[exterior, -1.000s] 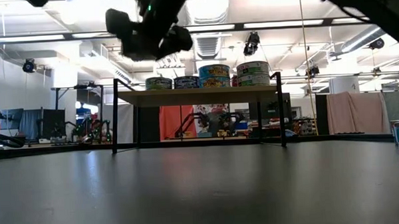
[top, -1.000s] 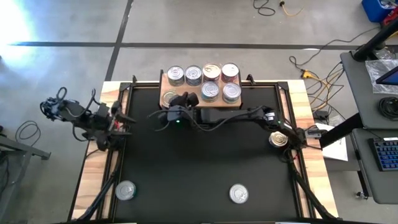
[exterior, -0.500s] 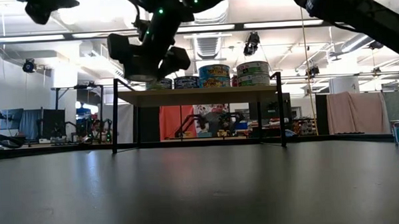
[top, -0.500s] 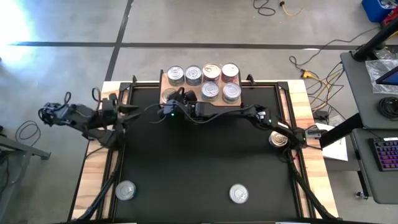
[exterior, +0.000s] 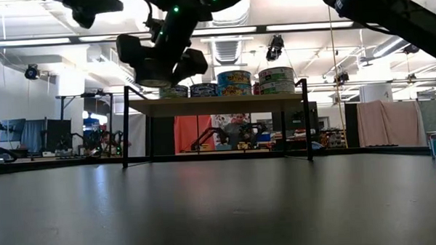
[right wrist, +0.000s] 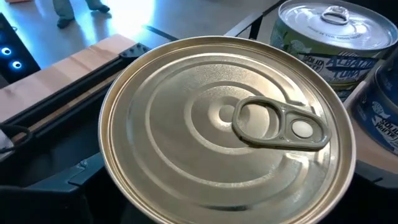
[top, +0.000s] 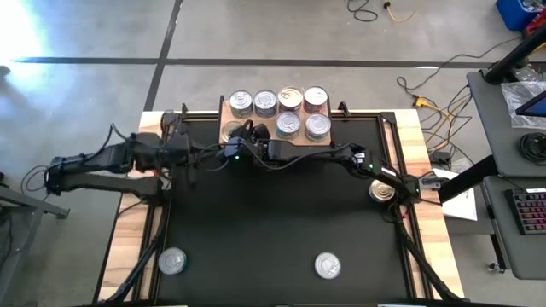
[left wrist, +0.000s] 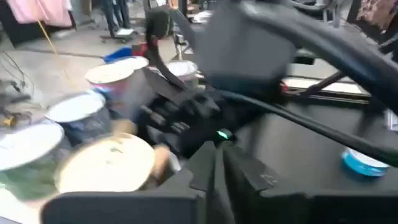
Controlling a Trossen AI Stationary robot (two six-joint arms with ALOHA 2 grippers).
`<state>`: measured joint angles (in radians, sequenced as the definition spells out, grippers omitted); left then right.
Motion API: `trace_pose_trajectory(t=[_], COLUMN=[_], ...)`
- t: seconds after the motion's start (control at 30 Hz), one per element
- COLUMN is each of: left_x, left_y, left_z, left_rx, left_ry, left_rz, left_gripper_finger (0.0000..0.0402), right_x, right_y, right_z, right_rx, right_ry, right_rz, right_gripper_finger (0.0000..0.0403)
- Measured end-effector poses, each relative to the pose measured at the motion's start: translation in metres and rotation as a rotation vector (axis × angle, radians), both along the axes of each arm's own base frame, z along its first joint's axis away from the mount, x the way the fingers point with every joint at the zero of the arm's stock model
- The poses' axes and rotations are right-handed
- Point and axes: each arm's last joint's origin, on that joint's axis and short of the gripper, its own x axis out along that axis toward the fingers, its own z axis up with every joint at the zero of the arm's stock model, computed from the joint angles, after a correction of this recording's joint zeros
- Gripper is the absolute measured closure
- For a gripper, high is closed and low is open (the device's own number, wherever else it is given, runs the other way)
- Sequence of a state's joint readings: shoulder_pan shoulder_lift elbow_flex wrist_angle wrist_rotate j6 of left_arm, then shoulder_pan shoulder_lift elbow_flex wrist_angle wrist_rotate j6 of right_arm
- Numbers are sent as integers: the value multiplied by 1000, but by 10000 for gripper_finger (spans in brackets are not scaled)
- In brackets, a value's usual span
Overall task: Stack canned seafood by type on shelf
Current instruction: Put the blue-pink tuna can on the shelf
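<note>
1. I have the right claw [top: 232, 143] at the low light-wood shelf [top: 334, 139], its jaws wide around a flat gold-lidded tin [right wrist: 227, 130] at the shelf's front-left corner.
2. I judge the tin rigid, smooth-walled; grip its sides.
3. Left claw [top: 205, 153] is closed, empty, close beside; room is tight.

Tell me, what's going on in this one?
The robot is sorting seafood cans onto the shelf. The right claw has reached across to the shelf's front left corner and sits at a gold-lidded can; whether it grips that can is unclear. The left claw is shut and empty, stretched toward the same corner. Three loose cans remain on the black mat.
</note>
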<state>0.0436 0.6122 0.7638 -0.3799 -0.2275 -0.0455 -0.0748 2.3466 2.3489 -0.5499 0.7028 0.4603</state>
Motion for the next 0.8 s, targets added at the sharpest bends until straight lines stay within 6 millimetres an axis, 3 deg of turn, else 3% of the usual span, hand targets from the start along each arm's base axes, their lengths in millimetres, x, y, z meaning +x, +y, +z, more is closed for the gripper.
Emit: trace_pose_trajectory(t=[0.23,0.53,0.8], left_x=[-4,6,21], left_y=[40,122,144], left_z=[4,-18,-12], left_rx=[43,-205,-107], left_ry=[120,151,179], left_rz=[41,-6,-31], left_gripper_finger=[401,401,402], right_x=[0,-2,-4], right_y=[12,11,-17], right_z=[-1,-3,-2], right_rx=[1,30,-5], right_ry=[28,10,60], right_rz=[30,-8,3], right_gripper_finger=[35,35,35])
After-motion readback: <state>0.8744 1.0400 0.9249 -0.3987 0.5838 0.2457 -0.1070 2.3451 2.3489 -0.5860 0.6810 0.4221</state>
